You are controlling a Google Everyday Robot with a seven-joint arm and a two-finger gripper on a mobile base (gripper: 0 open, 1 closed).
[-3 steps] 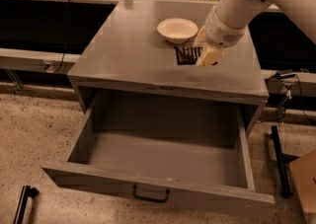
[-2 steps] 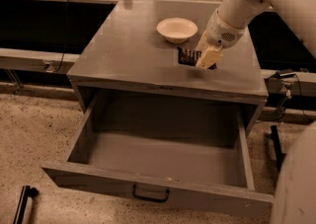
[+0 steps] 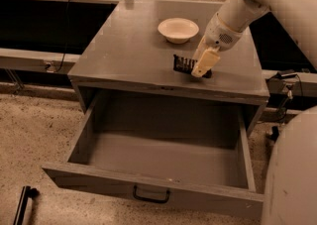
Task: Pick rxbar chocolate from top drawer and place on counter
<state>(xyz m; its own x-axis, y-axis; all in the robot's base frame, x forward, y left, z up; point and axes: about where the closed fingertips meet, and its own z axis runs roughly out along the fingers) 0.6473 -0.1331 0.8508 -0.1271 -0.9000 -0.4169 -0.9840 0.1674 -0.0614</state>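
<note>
The rxbar chocolate [image 3: 183, 64], black with white lettering, is at the front right of the counter [image 3: 124, 50], tilted on its edge and touching or just above the surface. My gripper [image 3: 203, 68] is opening at the bar's right end, its cream fingers [image 3: 206, 62] reaching down from the white arm at the upper right. The top drawer [image 3: 99, 182] is pulled wide open below the counter, and its inside shows nothing. Its dark bar handle [image 3: 151, 196] is on the front panel.
A white bowl [image 3: 178, 29] stands on the counter just behind the bar and gripper. The robot's white body [image 3: 292, 179] fills the lower right. A dark low shelf runs behind on the left, with speckled floor below. A black object [image 3: 22, 204] lies on the floor at the lower left.
My gripper has moved the bar slightly down and toward the counter's front edge, closer to the surface. The drawer and the bowl have not moved.
</note>
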